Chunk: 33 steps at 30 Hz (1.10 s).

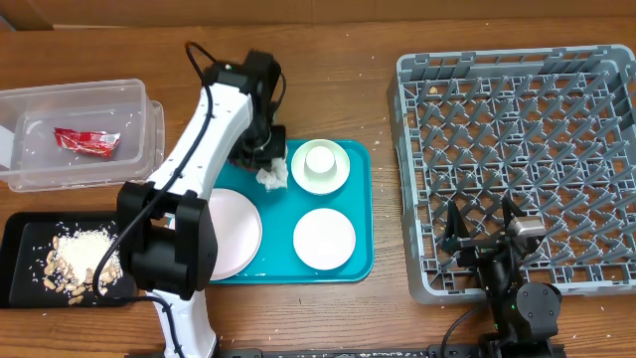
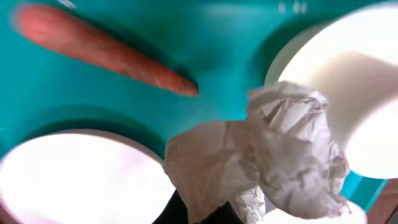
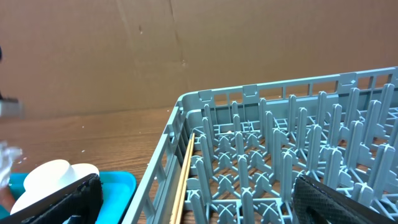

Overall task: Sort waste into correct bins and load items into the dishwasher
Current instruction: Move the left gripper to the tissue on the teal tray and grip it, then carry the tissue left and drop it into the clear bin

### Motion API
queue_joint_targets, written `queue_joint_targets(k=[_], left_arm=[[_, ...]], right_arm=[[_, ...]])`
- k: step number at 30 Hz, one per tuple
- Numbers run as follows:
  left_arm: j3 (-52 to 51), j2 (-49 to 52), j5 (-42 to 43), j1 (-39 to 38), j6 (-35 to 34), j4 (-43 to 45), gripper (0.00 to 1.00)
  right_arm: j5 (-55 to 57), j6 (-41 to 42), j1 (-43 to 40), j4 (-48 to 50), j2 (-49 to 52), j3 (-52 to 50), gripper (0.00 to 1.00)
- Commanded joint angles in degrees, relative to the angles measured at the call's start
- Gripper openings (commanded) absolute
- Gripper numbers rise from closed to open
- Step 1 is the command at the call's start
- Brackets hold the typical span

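Overhead: left gripper (image 1: 261, 161) pressed together on the crumpled white napkin ball (image 1: 273, 179), over the far part of the teal tray (image 1: 363, 204). Just right of it, a white bowl (image 1: 340, 179) with the small white cup (image 1: 320, 159) inside. Nearer than it, the round plate (image 1: 237, 234) and a second bowl (image 1: 324, 239). Well left of it, red snack wrapper (image 1: 87, 141) in the clear tub (image 1: 139, 99), rice and crumbs (image 1: 75, 261) in the black tray (image 1: 20, 244). Right gripper (image 1: 482, 237) spread wide at the near edge of the grey dish rack (image 1: 527, 149). Brown wooden table (image 1: 348, 50) under everything. Left wrist: napkin bunched right at the fingers. Beyond it, the orange carrot-like stick (image 2: 106, 53), flat on the teal, long axis slanting from upper left down to the right, narrow tip toward the centre. Right wrist: fingers (image 3: 62, 199) wide apart, rack pegs upright between and ahead, cardboard wall (image 3: 186, 50) behind.
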Motion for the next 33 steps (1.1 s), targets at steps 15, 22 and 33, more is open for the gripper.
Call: queue_joint_targets(k=[15,22,33], left_arm=[[12.3,-0.2,-11.3,26.8,-19.5,9.6,0.05],[12.3,-0.2,-11.5,35.6,-19.4,13.4,0.38],[12.2,-0.2,-6.5,37.4,-15.2,8.4,0.97]], right_arm=[[0.2,-0.2,0.1,0.4,-0.5,-0.6,1.0],[0.2,-0.2,0.1,0.4,-0.5,-0.6,1.0],[0.2,-0.2,0.1,0.4,-0.5,-0.6,1.0]])
